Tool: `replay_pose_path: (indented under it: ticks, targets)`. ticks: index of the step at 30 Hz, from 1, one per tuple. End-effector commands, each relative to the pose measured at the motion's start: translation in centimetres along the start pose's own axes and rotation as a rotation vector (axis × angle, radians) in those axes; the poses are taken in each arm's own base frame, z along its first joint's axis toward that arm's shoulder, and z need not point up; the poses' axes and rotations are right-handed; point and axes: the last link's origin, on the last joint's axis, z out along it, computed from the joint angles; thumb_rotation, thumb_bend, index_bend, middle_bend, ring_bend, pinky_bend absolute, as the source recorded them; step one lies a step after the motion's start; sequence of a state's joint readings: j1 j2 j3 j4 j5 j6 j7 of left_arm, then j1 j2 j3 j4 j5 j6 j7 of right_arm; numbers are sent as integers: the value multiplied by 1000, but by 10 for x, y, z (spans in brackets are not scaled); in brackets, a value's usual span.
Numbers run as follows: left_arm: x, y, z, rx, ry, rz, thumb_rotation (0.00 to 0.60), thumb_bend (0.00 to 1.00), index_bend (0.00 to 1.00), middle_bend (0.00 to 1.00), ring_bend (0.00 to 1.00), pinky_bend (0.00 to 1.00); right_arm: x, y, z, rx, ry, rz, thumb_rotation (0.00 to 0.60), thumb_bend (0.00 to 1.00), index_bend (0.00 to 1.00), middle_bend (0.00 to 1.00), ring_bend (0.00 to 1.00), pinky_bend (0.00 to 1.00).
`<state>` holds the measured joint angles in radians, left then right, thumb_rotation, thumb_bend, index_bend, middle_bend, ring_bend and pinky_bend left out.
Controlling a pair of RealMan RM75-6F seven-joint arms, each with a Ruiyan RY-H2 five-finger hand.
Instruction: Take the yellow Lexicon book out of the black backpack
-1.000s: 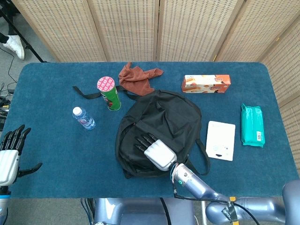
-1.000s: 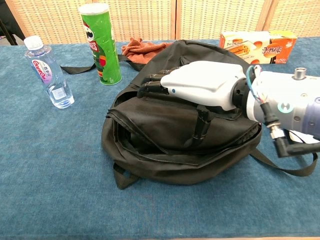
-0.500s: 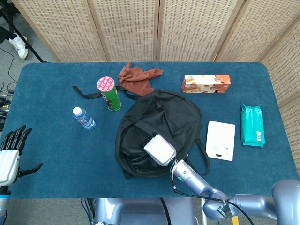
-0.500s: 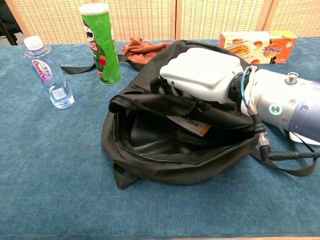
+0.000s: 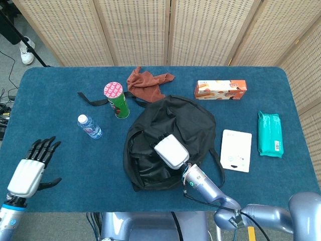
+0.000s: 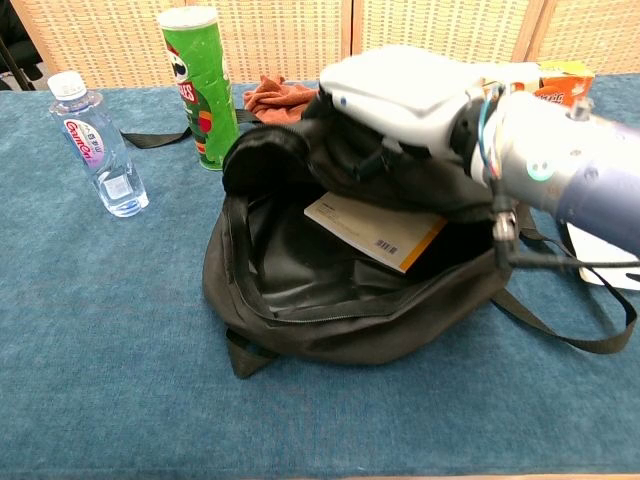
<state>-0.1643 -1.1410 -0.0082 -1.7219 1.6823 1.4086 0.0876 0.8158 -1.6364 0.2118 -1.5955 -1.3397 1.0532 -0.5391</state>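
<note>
Chest view: my right robot hand (image 6: 405,95) is clenched on the top flap of the soft black fabric backpack (image 6: 300,320) and has it lifted well higher than a second ago. Half a second back only a sliver of yellow showed under the flap; now the mouth gapes wide. The thin yellow-edged Lexicon book (image 6: 375,230) lies inside the main compartment, tilted, pale cover with barcode facing up, one corner toward the opening. It is untouched, nothing is holding it.

Head view shows the same: right robot hand (image 5: 171,150) sits on top of the backpack (image 5: 193,118), near its middle. My left robot hand (image 5: 30,168) is over the blue cloth-covered table (image 5: 60,130) at the near-left corner, fingers spread, grasping nothing. It has moved inward since the last frame, still well apart from the bag.

Meaning: access step looks done, extraction not started. My read is the left does the pull while the right keeps the flap up. Risk: flap fabric slips from the right and drops over the book.

Clutter on the left path: green cylindrical chip can (image 6: 201,85) and clear plastic water bottle (image 6: 95,145), both upright, beside the bag.
</note>
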Motion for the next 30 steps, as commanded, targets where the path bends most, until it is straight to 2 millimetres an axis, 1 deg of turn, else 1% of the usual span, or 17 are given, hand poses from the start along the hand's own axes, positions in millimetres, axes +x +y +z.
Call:
replay_pose_path:
  ticks: [1, 4, 8, 11, 14, 15, 16, 18, 25, 30]
  targets:
    - [-17, 15, 26, -177, -67, -59, 600, 0, 71, 0, 0, 0, 14, -5, 7, -25, 0, 70, 600, 749, 615, 634, 547, 495]
    - [-24, 27, 38, -271, -103, -94, 600, 0, 70, 0, 0, 0, 24, -8, 10, -45, -11, 113, 600, 749, 615, 638, 547, 495]
    - [-35, 45, 49, -365, -151, -110, 600, 0, 71, 0, 0, 0, 36, -4, 17, -106, -34, 128, 600, 749, 615, 639, 547, 495]
    - [-40, 62, 57, -426, -165, -106, 600, 0, 75, 0, 0, 0, 47, -4, 23, -145, -46, 160, 600, 749, 615, 639, 547, 495]
    - [-46, 81, 67, -469, -176, -97, 600, 1, 75, 0, 0, 0, 56, -6, 23, -157, -62, 184, 600, 749, 615, 639, 547, 495]
    - [-48, 87, 70, -476, -180, -99, 600, 4, 75, 0, 0, 0, 58, -6, 23, -155, -66, 182, 600, 749, 615, 639, 547, 495]
    - [-53, 100, 76, -504, -193, -100, 600, 8, 75, 0, 0, 0, 58, -6, 23, -150, -77, 178, 600, 749, 615, 639, 547, 495]
    - [-60, 115, 89, -513, -199, -95, 600, 15, 75, 0, 0, 0, 58, -5, 23, -130, -98, 179, 600, 749, 615, 639, 547, 495]
    - [-68, 141, 107, -526, -199, -100, 600, 45, 79, 0, 0, 0, 59, -4, 21, -90, -114, 191, 600, 758, 615, 640, 547, 495]
    - [-75, 156, 121, -532, -209, -108, 600, 59, 84, 0, 0, 0, 65, -3, 20, -69, -96, 200, 600, 775, 615, 645, 547, 495]
